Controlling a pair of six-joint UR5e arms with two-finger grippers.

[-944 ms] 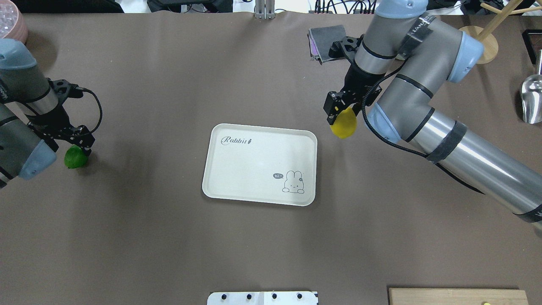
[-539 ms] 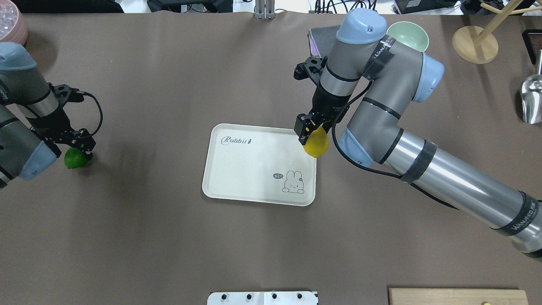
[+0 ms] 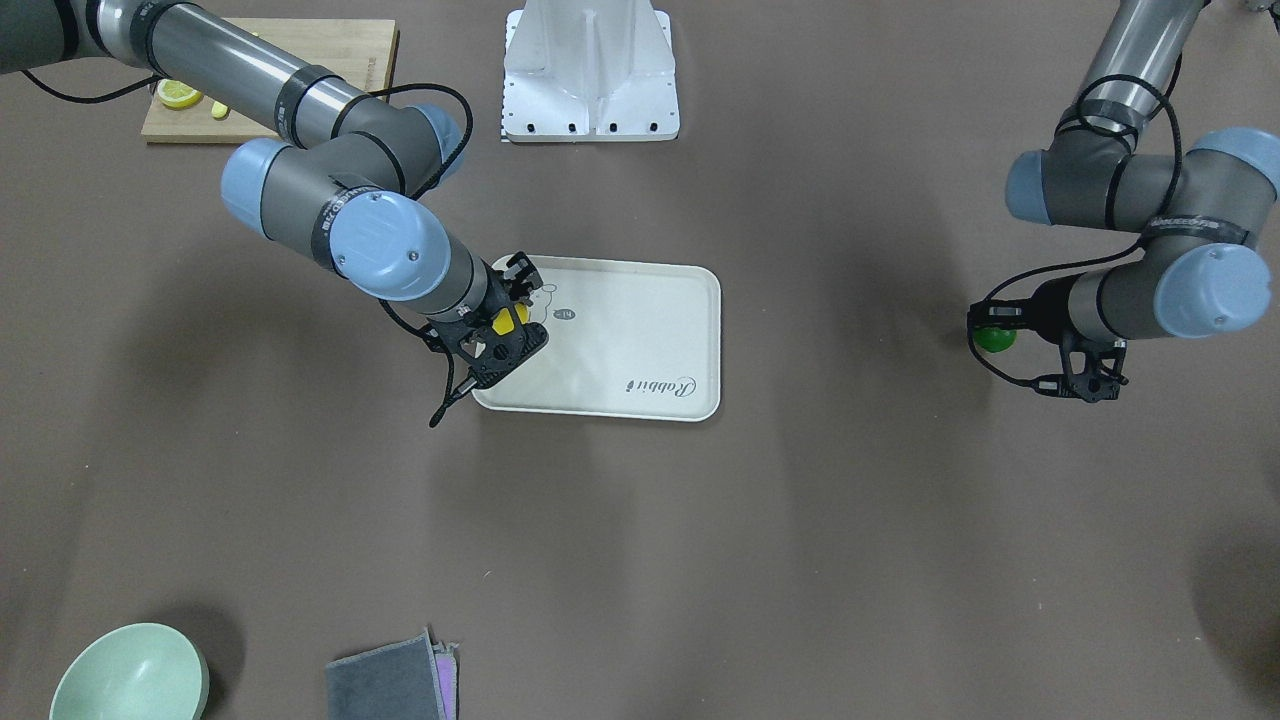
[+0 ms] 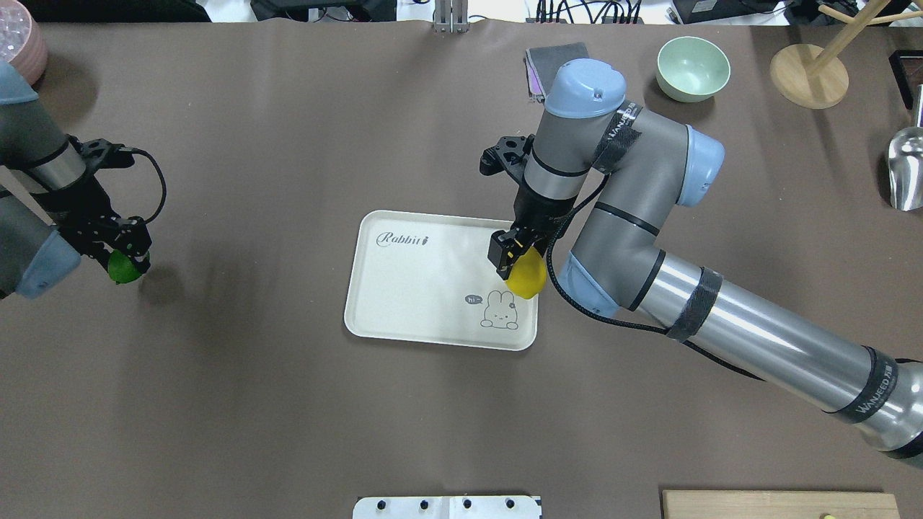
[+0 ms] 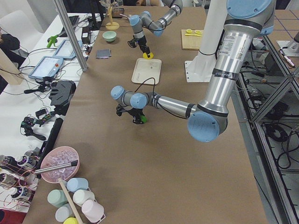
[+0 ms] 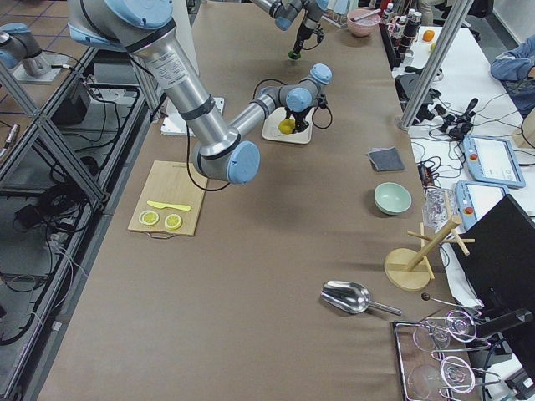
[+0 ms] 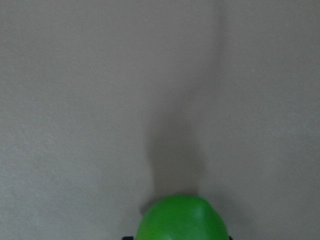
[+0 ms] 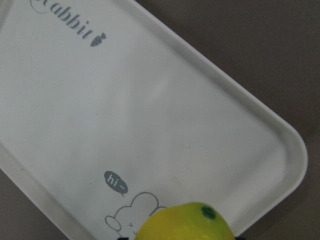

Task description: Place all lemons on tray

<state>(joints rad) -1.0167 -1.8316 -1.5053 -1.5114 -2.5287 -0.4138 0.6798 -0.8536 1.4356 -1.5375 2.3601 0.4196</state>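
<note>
The cream tray [image 4: 418, 288] lies mid-table, with "Rabbit" script and a rabbit drawing. My right gripper [image 4: 515, 265] is shut on the yellow lemon [image 4: 526, 280] and holds it just over the tray's right side, by the rabbit drawing. The right wrist view shows this lemon [image 8: 185, 222] above the tray [image 8: 150, 115]. My left gripper [image 4: 127, 254] is shut on the green lemon [image 4: 121, 269] at the far left, well apart from the tray. The left wrist view shows the green lemon [image 7: 181, 220] on the table, by its own shadow.
A mint bowl [image 4: 692, 68], a folded grey cloth [image 4: 551, 58], a wooden stand [image 4: 807, 76] and a metal scoop [image 4: 905, 169] sit at the back right. A cutting board [image 3: 270, 60] with lemon slices lies near the robot's base. A pink bowl [image 4: 18, 43] is at the back left.
My right arm carried the yellow lemon leftwards from beside the tray to over its right side. My left gripper closed on the green lemon.
</note>
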